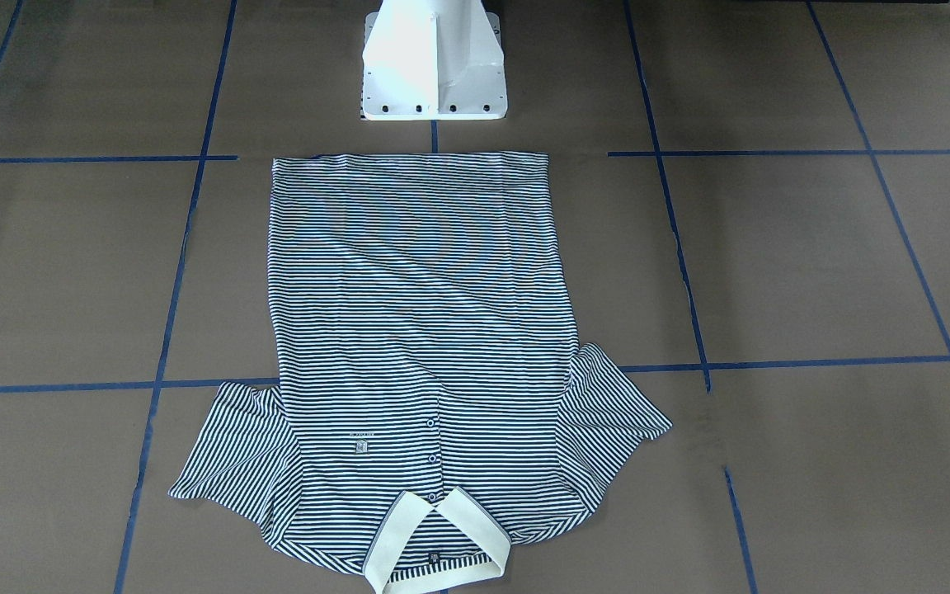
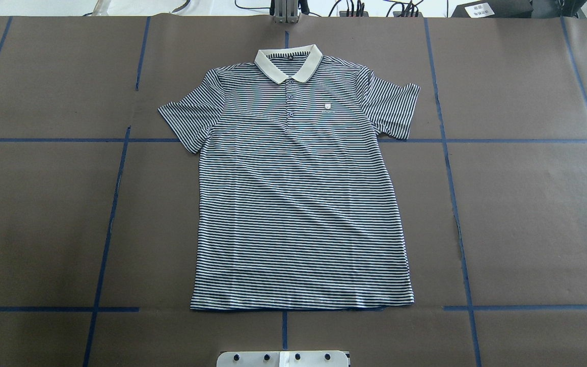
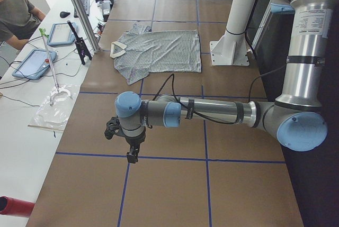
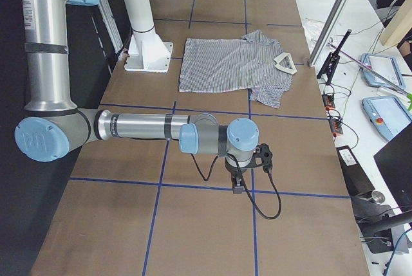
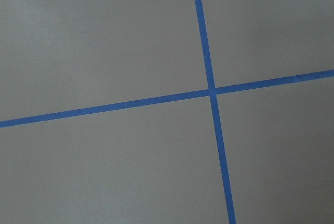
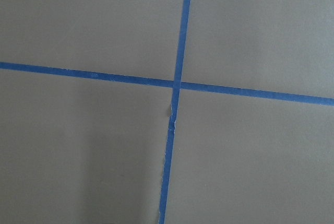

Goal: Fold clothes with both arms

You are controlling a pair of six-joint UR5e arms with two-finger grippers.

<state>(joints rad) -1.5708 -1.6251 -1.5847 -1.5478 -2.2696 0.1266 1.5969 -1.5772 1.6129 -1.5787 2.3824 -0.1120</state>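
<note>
Polo shirt point(image 2: 298, 193) lies flat and face up in the middle of the table point(image 2: 528, 204), well apart from both grippers. On my feeds the left gripper point(image 3: 131, 155) shows only in the side view from the robot's left. It hangs pointing down well above the brown surface, near a crossing of blue tape lines point(image 5: 211, 91). From that angle I cannot tell how far its fingers are parted or whether anything is between them. The right gripper point(image 4: 237, 186) I see only from the other table end, pointing down over another tape crossing, and I cannot tell its finger state either. Both wrist cameras give me only table surface and a tape cross.

Behind the grippers, the left arm point(image 3: 212, 111) and the right arm point(image 4: 141, 126) each stretch out low and nearly level over the table. Each elbow sits back at the robot's side, with the upper section rising upright.

Further out, the shirt's hem lies nearest the white pedestal point(image 1: 434, 66), and its cream collar point(image 2: 288, 63) points to the far edge of the table. Both short sleeves are spread out to the sides. Small buttons point(image 2: 290, 95) run down from the collar, and the chest logo point(image 2: 327, 107) sits near them. The fabric looks smooth, with faint ripples across the body
</note>
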